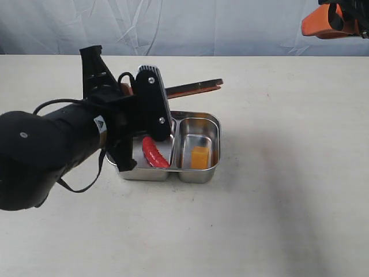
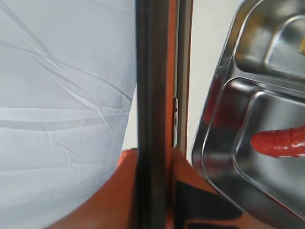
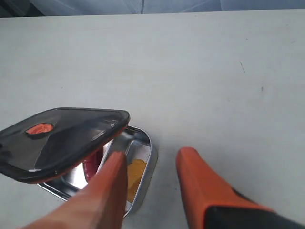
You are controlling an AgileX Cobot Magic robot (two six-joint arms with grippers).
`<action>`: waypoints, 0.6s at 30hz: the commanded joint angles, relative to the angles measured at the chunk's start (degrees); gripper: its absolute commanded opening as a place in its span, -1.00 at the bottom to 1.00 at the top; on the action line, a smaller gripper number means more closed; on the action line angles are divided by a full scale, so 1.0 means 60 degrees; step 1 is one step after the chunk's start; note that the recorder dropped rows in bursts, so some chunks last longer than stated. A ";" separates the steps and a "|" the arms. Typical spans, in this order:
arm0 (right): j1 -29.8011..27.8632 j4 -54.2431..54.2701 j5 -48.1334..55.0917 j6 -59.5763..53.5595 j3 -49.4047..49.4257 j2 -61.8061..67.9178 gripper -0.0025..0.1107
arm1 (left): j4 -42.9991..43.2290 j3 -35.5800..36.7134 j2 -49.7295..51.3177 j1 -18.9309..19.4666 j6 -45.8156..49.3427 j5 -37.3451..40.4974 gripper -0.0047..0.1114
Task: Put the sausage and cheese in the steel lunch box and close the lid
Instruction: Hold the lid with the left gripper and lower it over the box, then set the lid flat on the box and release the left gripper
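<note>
The pale worktop (image 1: 288,173) carries the task's things, and the bulky black left arm (image 1: 46,150) reaches across its near side. The steel lunch box (image 1: 196,175) sits open just below the left gripper (image 2: 153,157), its two compartments side by side and split by a divider. The left gripper is clamped on one edge of the lid (image 1: 196,88). In the left wrist view the lid's dark rim and orange seal run straight out from between the orange fingers (image 2: 125,191). The lid hangs tilted, its free end reaching away from this gripper over the far rim of the box; whether it touches the box I cannot tell. The right gripper (image 3: 152,157) is raised well apart from the box, its two orange fingers spread with nothing between them, and the box lies beyond its fingertips. The red sausage (image 1: 154,153) lies in the compartment closer to the left gripper, right under it. The yellow-orange cheese (image 1: 200,157) sits in the other compartment, on the side toward the right gripper. A small orange valve tab (image 3: 39,128) shows on the lid's top.
</note>
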 commanded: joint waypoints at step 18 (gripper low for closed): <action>-0.0057 -0.0047 0.0002 -0.0017 0.0003 -0.0060 -0.31 | 0.0273 0.0083 0.2181 -0.1182 -0.0410 0.1962 -0.92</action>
